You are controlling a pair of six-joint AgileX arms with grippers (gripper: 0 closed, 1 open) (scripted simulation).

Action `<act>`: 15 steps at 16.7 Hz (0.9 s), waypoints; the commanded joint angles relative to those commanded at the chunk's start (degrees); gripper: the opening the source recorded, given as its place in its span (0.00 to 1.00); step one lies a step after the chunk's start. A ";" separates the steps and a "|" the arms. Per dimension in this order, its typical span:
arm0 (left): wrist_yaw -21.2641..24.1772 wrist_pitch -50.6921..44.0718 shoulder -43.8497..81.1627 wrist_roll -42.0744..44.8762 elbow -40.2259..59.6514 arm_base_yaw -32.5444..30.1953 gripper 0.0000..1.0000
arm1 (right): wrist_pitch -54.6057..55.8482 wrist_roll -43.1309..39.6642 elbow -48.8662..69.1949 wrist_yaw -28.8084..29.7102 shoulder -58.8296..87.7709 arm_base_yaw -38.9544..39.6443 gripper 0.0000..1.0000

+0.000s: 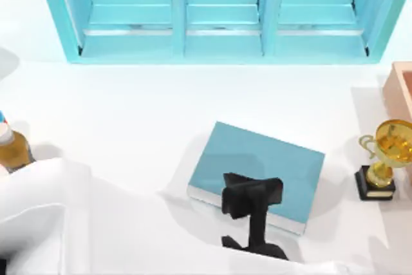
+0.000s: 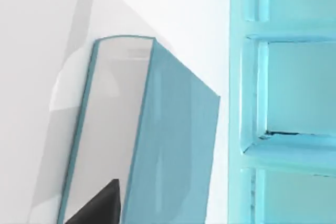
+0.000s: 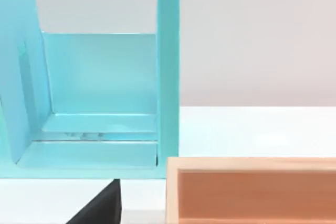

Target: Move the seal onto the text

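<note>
The text is a flat teal-blue book [image 1: 283, 159] lying right of the table's centre, white page edges toward the front. My left gripper [image 1: 251, 194], black, hangs over the book's front-left part, with its arm reaching in from the lower left. The left wrist view is rolled sideways and looks closely at the book [image 2: 173, 145] and its page edge, with a black part of the left gripper [image 2: 100, 205] at the frame edge. The seal is hidden. A black part of my parked right gripper [image 3: 100, 205] shows in the right wrist view.
A teal shelf unit [image 1: 219, 14] spans the back of the table. A peach wooden box [image 1: 402, 85] stands at the right edge, and a gold trophy [image 1: 386, 159] on a black base stands in front of it. A bottle [image 1: 11, 149] is at the far left.
</note>
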 joint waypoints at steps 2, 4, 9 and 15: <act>4.73 3.62 -5.73 9.70 -3.10 5.61 1.00 | 0.00 0.00 0.00 0.00 0.00 0.00 1.00; 9.97 7.84 -12.49 21.45 -6.80 11.84 1.00 | 0.00 0.00 0.00 0.00 0.00 0.00 1.00; 24.03 20.59 -33.27 60.38 -18.75 29.03 1.00 | 0.00 0.00 0.00 0.00 0.00 0.00 1.00; 40.34 38.27 -62.69 115.59 -37.12 50.08 1.00 | 0.00 0.00 0.00 0.00 0.00 0.00 1.00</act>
